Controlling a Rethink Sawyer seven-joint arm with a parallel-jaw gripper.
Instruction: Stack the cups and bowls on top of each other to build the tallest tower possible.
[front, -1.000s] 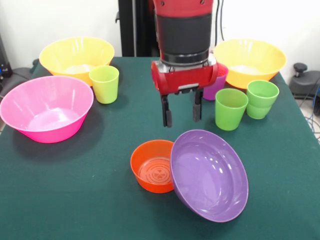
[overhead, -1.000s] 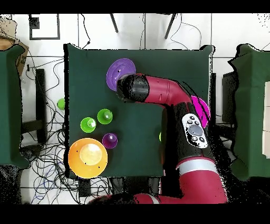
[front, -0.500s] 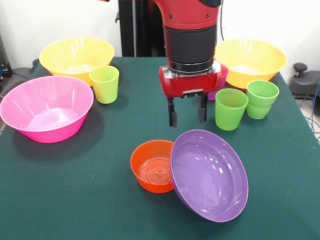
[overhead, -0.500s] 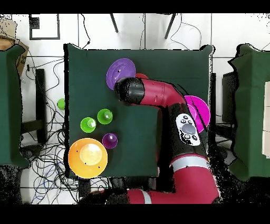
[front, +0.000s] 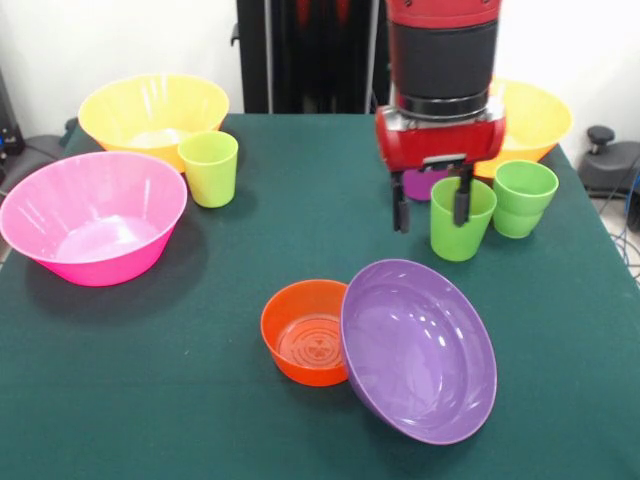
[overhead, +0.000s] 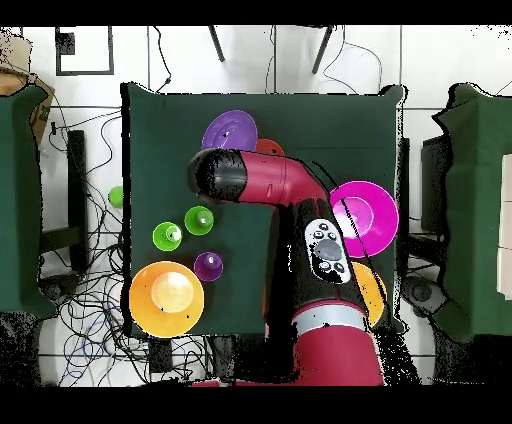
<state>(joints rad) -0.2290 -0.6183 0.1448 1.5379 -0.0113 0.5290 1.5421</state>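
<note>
The hand (front: 431, 208) hangs open above the table (front: 150, 380), one finger (front: 461, 200) over a green cup (front: 460, 218). The purple bowl (front: 418, 350) leans tilted against the small orange bowl (front: 305, 331).

Bright, even indoor light; soft shadows beneath the bowls, white glare spots inside the purple bowl (front: 420, 350).

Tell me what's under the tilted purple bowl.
The purple bowl leans on the rim of the small orange bowl; whatever lies on the cloth beneath it is covered.
</note>
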